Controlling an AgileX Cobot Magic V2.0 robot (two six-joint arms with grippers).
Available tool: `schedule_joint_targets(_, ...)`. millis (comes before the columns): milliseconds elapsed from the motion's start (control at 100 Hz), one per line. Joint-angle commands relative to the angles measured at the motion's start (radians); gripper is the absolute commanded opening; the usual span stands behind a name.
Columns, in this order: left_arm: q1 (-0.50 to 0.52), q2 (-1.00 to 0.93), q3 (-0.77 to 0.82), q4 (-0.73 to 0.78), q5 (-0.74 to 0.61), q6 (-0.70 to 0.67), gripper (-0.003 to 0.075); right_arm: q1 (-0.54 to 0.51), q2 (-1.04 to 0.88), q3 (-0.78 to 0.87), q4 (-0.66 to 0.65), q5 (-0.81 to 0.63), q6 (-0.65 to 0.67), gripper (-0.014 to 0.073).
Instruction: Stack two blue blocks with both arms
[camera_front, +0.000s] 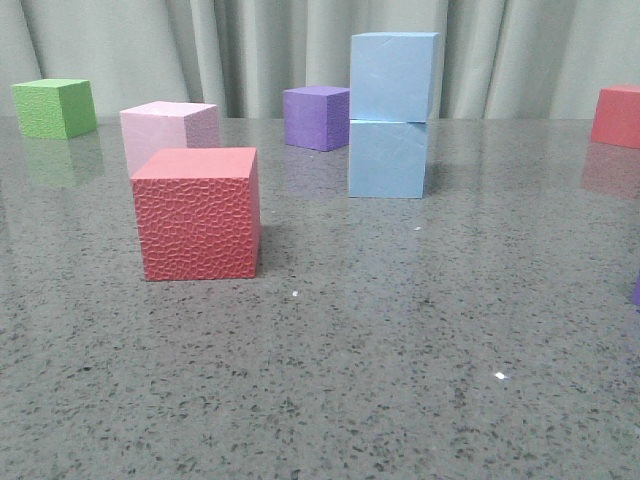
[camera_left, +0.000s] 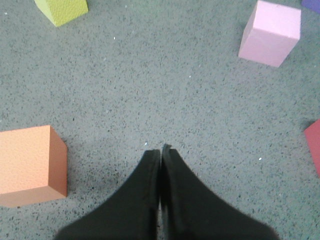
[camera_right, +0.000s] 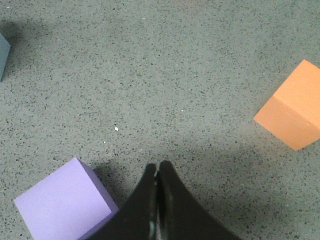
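Two light blue blocks stand stacked toward the back of the table in the front view, the upper one (camera_front: 393, 75) squarely on the lower one (camera_front: 388, 158). No gripper touches them, and neither arm shows in that view. In the left wrist view my left gripper (camera_left: 161, 148) is shut, with nothing between its black fingers, over bare table. My right gripper (camera_right: 157, 165) is likewise shut and empty in the right wrist view, right next to a light purple cube (camera_right: 62, 202). A grey-blue edge (camera_right: 2, 55) at that view's border may be a blue block.
A textured red cube (camera_front: 200, 215) stands front left, with a pink cube (camera_front: 170, 130) behind it and a green cube (camera_front: 55, 107) far left. A purple cube (camera_front: 316, 117) sits beside the stack, another red cube (camera_front: 617, 115) far right. Orange cubes (camera_left: 30, 165) (camera_right: 292, 112) lie near each gripper.
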Motion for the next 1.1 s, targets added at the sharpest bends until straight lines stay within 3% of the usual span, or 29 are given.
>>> schedule_joint_targets(0, 0.002, -0.028, -0.017, 0.003, -0.118, -0.007, -0.0019, -0.005, -0.008, -0.025, -0.007, -0.061, -0.006, -0.0122)
schedule_joint_targets(320, 0.029, -0.173, 0.157, 0.01, -0.412, 0.014, -0.0019, -0.005, -0.008, -0.025, -0.007, -0.061, -0.006, -0.0122)
schedule_joint_targets(660, 0.134, -0.35, 0.409, -0.086, -0.7, 0.187, -0.0019, -0.005, -0.008, -0.025, -0.007, -0.061, -0.006, -0.0122)
schedule_joint_targets(1090, 0.134, -0.585, 0.683, -0.101, -0.839, 0.202, -0.0019, -0.005, -0.008, -0.025, -0.007, -0.061, -0.006, -0.0122)
